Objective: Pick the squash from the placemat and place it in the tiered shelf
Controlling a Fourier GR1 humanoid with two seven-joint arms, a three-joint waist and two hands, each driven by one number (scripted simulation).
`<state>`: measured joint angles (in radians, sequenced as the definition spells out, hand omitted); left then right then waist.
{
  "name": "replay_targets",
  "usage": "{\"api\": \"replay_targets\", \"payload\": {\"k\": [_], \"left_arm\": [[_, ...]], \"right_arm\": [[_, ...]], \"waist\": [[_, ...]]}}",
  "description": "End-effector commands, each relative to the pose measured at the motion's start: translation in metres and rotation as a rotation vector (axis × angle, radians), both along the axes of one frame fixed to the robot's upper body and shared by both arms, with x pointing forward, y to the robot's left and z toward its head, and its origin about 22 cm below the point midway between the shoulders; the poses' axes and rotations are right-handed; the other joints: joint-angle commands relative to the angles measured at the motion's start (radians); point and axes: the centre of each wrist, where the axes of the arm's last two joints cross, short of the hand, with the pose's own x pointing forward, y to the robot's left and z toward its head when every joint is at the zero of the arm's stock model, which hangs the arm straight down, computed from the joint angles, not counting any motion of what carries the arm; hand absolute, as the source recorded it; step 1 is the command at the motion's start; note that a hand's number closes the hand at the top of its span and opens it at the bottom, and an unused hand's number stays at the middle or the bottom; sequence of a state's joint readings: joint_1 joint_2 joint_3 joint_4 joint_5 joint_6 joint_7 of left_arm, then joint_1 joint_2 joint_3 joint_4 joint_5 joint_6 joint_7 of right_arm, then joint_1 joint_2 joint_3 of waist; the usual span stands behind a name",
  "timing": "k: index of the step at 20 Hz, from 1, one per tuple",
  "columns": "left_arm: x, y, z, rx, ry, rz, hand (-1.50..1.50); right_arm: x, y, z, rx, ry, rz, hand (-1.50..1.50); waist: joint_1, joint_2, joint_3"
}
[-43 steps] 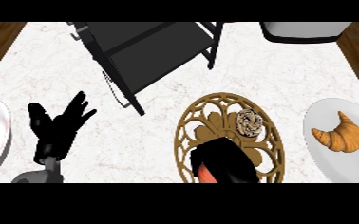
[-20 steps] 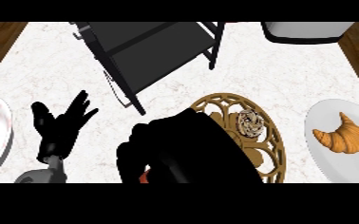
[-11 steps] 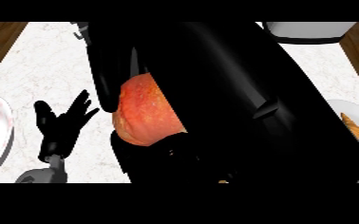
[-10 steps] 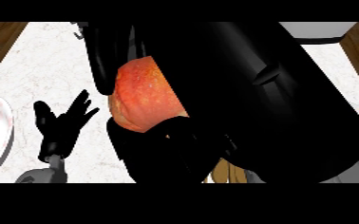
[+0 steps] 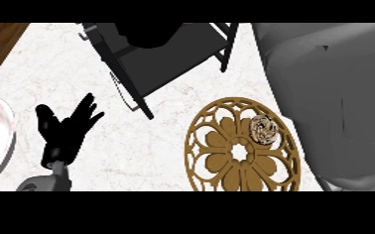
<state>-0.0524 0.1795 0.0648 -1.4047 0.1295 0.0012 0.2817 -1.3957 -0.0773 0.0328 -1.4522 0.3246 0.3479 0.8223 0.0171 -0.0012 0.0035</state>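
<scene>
1. Worktop (image 5: pixel 183 114): white marbled top, fills most of the head view; brown strip at far upper-left corner.
2. Tiered shelf (image 5: pixel 157 64): black frame w/ dark grey panel, upper centre, sits at a slant; thin black legs run down-left and at its right side.
3. Right hand (image 5: pixel 154 35): black shape at top edge, over the shelf's upper part. Fingers not readable – can't tell if clenched, released or grasping.
4. Right forearm (image 5: pixel 322 104): big grey mass along right side, top to bottom, covers the worktop there.
5. Squash: not visible anywhere in view; location can't be told. Not on the placemat.
6. Placemat (image 5: pixel 242 151): round, golden-brown, openwork flower pattern, lower centre-right; right rim is in full view, just left of the grey forearm.
7. Small round item (image 5: pixel 264 129): patterned brown/cream, lies on placemat's upper-right part; kind unclear.
8. Left hand (image 5: pixel 66 129): black, lower left, fingers spread straight, holds nothing, resting over worktop; grey wrist below it at the view's lower edge.
9. Plate (image 5: pixel 6 134): white rim, sliver only, at left edge, near left hand.
</scene>
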Motion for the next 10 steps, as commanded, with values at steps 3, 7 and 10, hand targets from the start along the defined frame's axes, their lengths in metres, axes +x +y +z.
{"api": "replay_targets", "payload": {"k": [3, 7, 10], "left_arm": [[-0.008, 0.001, -0.013, -0.005, 0.069, -0.001, 0.0], [-0.003, -0.004, -0.011, 0.009, 0.066, -0.001, 0.0], [-0.002, -0.006, -0.015, 0.004, 0.054, -0.013, 0.0]], "right_arm": [[0.042, 0.01, -0.005, -0.028, 0.025, 0.022, 1.5], [0.062, 0.008, 0.0, -0.105, 0.021, 0.048, 1.5], [0.07, 0.026, -0.017, -0.125, -0.008, 0.057, 1.5]], "waist": [[0.005, 0.006, -0.005], [0.006, 0.007, -0.005], [0.006, 0.007, -0.005]]}}
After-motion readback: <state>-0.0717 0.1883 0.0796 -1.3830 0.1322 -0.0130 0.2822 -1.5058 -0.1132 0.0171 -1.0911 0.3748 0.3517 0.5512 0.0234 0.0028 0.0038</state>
